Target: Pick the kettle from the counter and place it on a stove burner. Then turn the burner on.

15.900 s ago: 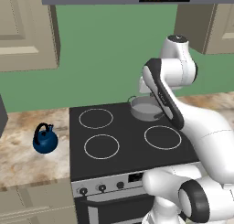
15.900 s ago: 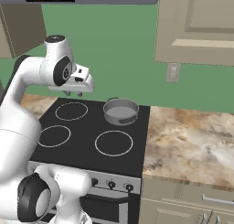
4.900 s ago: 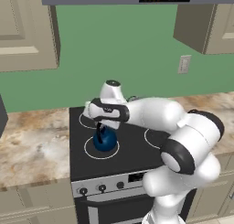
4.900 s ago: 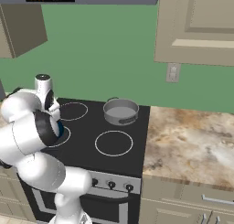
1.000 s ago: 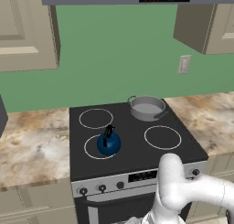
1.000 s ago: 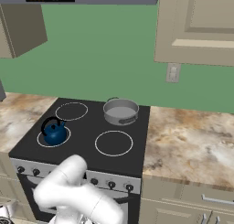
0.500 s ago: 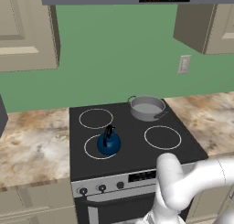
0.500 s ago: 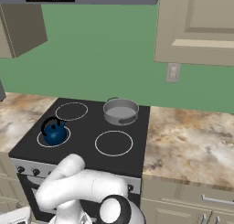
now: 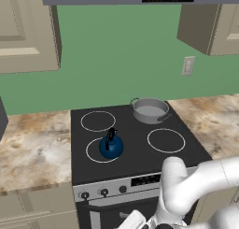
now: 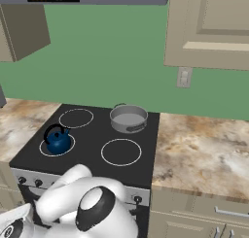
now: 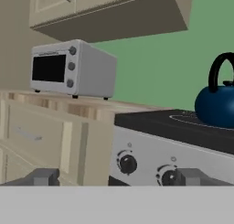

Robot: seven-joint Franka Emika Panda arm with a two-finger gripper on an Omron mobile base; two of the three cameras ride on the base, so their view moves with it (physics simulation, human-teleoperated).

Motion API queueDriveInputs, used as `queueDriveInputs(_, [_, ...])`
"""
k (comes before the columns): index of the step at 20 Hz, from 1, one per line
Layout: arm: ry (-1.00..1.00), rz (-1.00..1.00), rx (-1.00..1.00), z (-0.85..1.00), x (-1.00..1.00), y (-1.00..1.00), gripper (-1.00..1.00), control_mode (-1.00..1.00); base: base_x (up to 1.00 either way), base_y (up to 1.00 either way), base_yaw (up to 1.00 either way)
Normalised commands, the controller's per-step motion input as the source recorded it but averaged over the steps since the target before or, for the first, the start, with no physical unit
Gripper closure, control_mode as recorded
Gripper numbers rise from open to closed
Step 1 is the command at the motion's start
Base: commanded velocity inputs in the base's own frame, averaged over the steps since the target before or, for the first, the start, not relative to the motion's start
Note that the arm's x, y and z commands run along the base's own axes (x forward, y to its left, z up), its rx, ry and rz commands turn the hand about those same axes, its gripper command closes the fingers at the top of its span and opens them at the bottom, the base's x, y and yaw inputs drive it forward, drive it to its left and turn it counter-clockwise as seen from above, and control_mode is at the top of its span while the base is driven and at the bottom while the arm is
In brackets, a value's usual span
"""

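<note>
The dark-blue kettle (image 9: 111, 147) (image 10: 58, 142) stands upright on the front-left stove burner (image 9: 91, 151) of the black cooktop, with nothing holding it. In the hand view the kettle (image 11: 217, 106) sits at the right, up on the cooktop edge. My gripper (image 11: 119, 177) is low in front of the stove, level with the control panel, and open wide with nothing between its fingers. Two control knobs (image 11: 127, 163) lie just ahead of the fingertips (image 11: 45, 176). The beige stone counter (image 9: 32, 148) (image 10: 204, 154) flanks the stove on both sides.
A grey steel pot (image 9: 150, 110) (image 10: 128, 118) sits on the back-right burner. A row of knobs (image 9: 104, 192) runs along the stove front. A silver toaster oven (image 11: 71, 70) stands on the counter left of the stove, under wall cabinets. My white arm (image 9: 186, 186) bends low before the stove.
My gripper has come up into view in front of the stove. The kettle has moved from the counter to the front-left burner, the pot has not moved, and the jaws are wide.
</note>
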Motion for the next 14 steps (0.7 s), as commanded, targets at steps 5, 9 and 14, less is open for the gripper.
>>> queueDriveInputs(5, [0.00, -0.11, 0.00, -0.01, 0.53, 0.18, -1.00, -1.00, 0.00, 0.00, 0.00])
queueDriveInputs(9, [0.00, -0.09, 0.00, 0.00, 0.45, 0.09, -1.00, -1.00, 0.00, 0.00, 0.00])
queueDriveInputs(14, [0.00, -0.06, 0.00, 0.00, 0.31, 0.10, -1.00, -1.00, 0.00, 0.00, 0.00])
